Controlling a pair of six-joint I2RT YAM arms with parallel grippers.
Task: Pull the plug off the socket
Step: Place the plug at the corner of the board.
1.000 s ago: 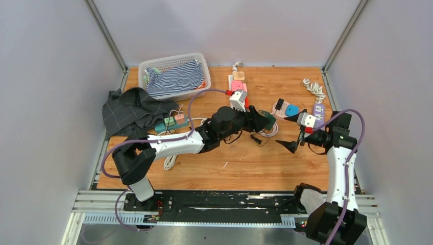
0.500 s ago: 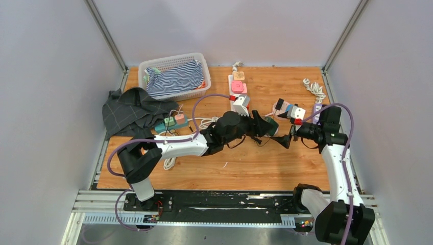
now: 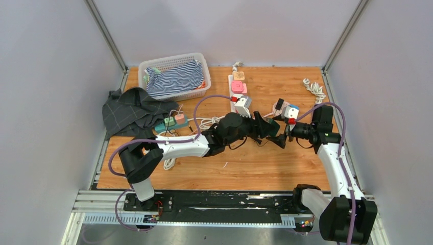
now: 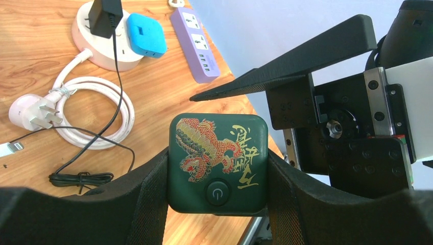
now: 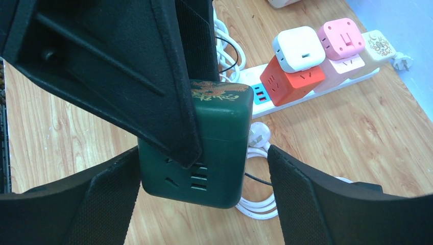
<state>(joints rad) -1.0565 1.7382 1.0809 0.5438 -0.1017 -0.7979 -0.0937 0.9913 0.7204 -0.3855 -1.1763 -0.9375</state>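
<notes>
My left gripper (image 3: 269, 127) is shut on a dark green cube socket (image 4: 218, 161) with a red and gold dragon and a power button, and holds it above the wooden table. Its fingers (image 4: 148, 204) press on the cube's two sides. The cube also shows in the right wrist view (image 5: 219, 148), with empty slots on the face turned to that camera. My right gripper (image 5: 203, 153) is open, its fingers (image 5: 306, 204) on either side of the cube's lower half with gaps. No plug shows on the cube's visible faces.
A white power strip (image 5: 286, 97) carries red, white and pink cube adapters. A pink round socket (image 4: 110, 53) holds a black charger and a blue adapter, beside a purple strip (image 4: 199, 46). A white coiled cable (image 4: 97, 138), a basket (image 3: 171, 57) and a grey cloth (image 3: 133, 109) lie around.
My right gripper has moved slightly left and in, from just right of the cube to straddling it. My left gripper, holding the cube, has shifted slightly back toward my base.
</notes>
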